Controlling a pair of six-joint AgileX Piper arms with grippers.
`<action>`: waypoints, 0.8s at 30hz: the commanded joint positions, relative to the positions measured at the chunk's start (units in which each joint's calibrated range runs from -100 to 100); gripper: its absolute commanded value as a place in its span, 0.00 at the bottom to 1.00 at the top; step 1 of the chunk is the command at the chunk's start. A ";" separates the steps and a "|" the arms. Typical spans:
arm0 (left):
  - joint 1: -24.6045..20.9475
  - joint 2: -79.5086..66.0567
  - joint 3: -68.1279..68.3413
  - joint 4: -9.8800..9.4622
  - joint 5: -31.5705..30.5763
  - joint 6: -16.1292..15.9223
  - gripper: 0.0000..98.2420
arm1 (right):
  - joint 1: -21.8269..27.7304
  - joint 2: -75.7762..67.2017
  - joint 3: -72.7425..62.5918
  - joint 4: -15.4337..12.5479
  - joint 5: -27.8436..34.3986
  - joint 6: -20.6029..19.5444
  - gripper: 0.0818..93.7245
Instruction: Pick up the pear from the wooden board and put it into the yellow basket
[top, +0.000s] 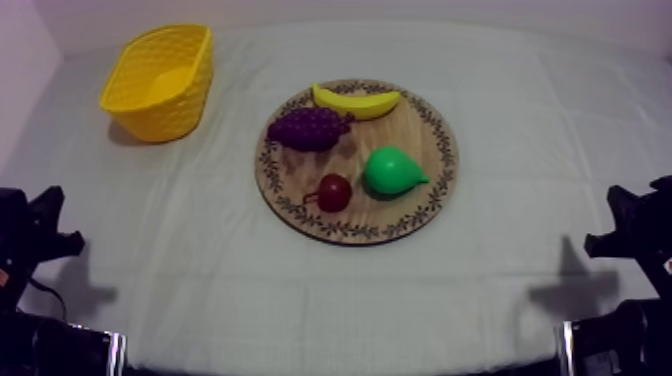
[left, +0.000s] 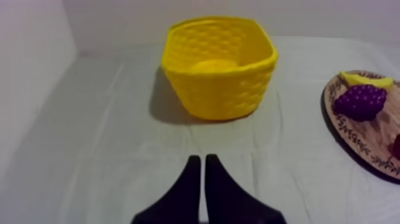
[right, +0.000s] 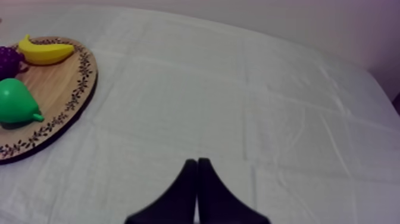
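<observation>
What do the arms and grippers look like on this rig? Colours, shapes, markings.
All black. The left gripper and right gripper each have two smooth fingers, broad at the base and tapering to narrow tips; no markings visible. From above, the left arm and right arm are blocky, angular shapes.

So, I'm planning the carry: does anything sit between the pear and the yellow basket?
Yes: the bunch of grapes lies on the wooden board roughly on the straight line from the pear to the yellow basket; a lifted carry should clear it.
</observation>
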 joint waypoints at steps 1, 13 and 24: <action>1.22 6.76 -6.80 -1.27 -2.88 -0.12 0.01 | 0.00 0.01 0.03 -0.01 0.08 0.05 0.00; 16.53 41.58 -55.44 -9.02 2.25 -2.32 0.00 | 0.00 0.01 0.03 -0.01 0.08 0.04 0.00; 30.95 64.34 -73.68 -8.93 -0.02 -4.54 0.00 | 0.00 0.01 0.03 -0.01 0.08 0.05 0.00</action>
